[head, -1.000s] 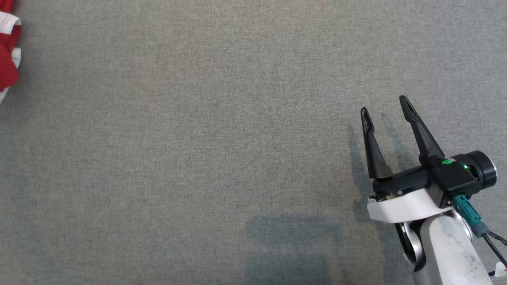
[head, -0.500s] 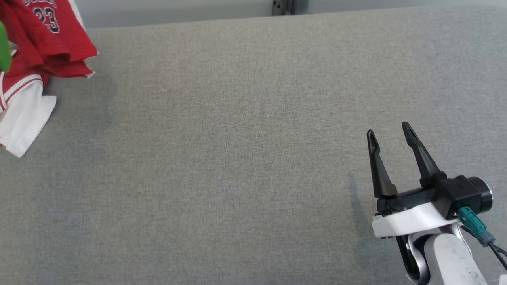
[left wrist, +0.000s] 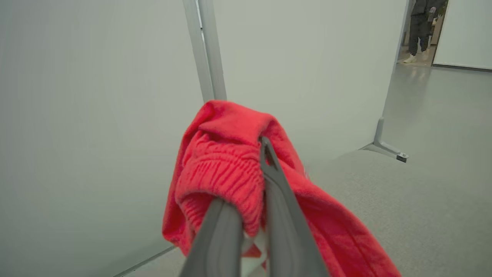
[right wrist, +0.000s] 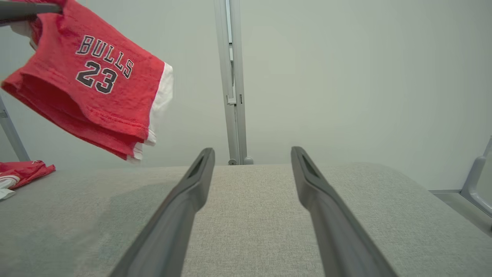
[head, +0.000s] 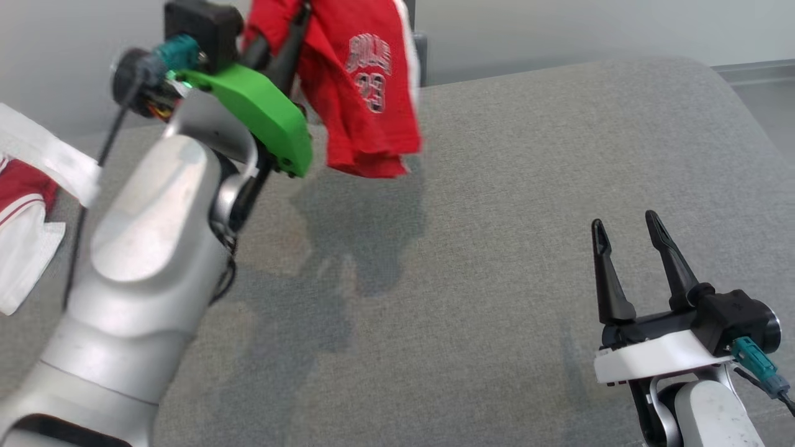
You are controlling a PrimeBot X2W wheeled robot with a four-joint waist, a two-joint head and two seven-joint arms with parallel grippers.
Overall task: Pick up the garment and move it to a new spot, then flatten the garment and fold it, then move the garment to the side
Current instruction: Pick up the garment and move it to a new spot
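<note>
The left gripper [left wrist: 246, 165] is clamped on the elastic waistband of the red shorts [head: 366, 93], which hang clear above the grey table [head: 509, 186] — light, limp cloth, likely to bunch. The right gripper [head: 624, 220] hovers above the table, jaws apart; a free waistband corner looks the best second hold.

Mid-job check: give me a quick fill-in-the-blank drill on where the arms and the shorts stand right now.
The left gripper is shut on the red shorts, which hang ___ the grey table.
The right gripper has its jaws ___ and holds nothing.
The number printed on the shorts is ___.
A second red and white garment lies on the table at the robot's ___.
Missing words: above; open; 23; left.
</note>
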